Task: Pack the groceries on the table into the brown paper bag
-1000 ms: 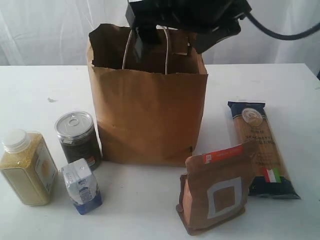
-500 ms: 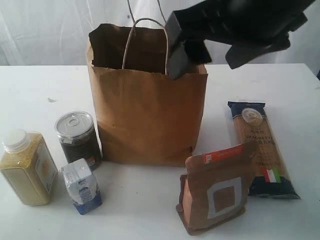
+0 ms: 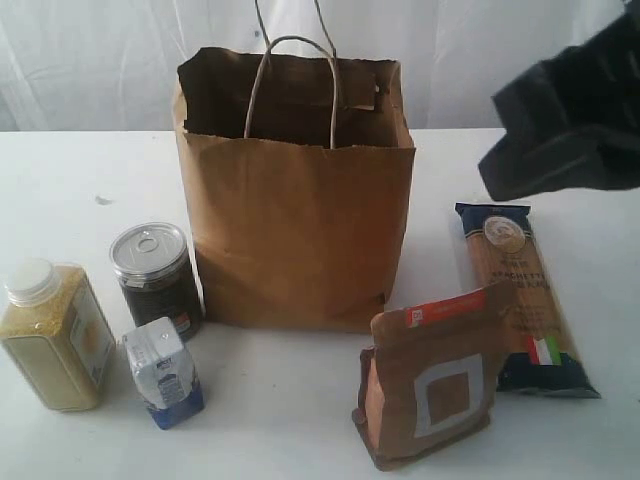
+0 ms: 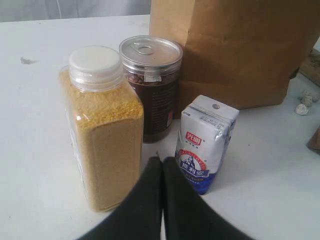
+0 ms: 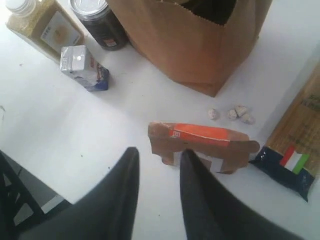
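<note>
The brown paper bag (image 3: 295, 190) stands open and upright at the middle of the white table (image 3: 300, 410). To its left stand the yellow-grain bottle (image 3: 55, 335), the dark pull-tab can (image 3: 155, 270) and the small blue-white carton (image 3: 163, 372). At the front right stands the brown pouch (image 3: 430, 375) with the orange strip, and the spaghetti packet (image 3: 520, 295) lies flat beside it. My left gripper (image 4: 161, 160) is shut and empty, low over the table just short of the bottle (image 4: 102, 130) and carton (image 4: 206, 145). My right gripper (image 5: 159, 151) hangs high above the pouch (image 5: 200, 145), its jaws apart with nothing between them.
A few small pale lumps (image 5: 232, 113) lie on the table between the bag's base and the pouch. A dark speck (image 3: 103, 200) marks the table at the back left. White curtains hang behind. The table's front edge (image 5: 45, 197) shows in the right wrist view.
My right arm has swung from above the bag's mouth out to the right side, and its jaws have narrowed. The left gripper and the groceries have not moved.
</note>
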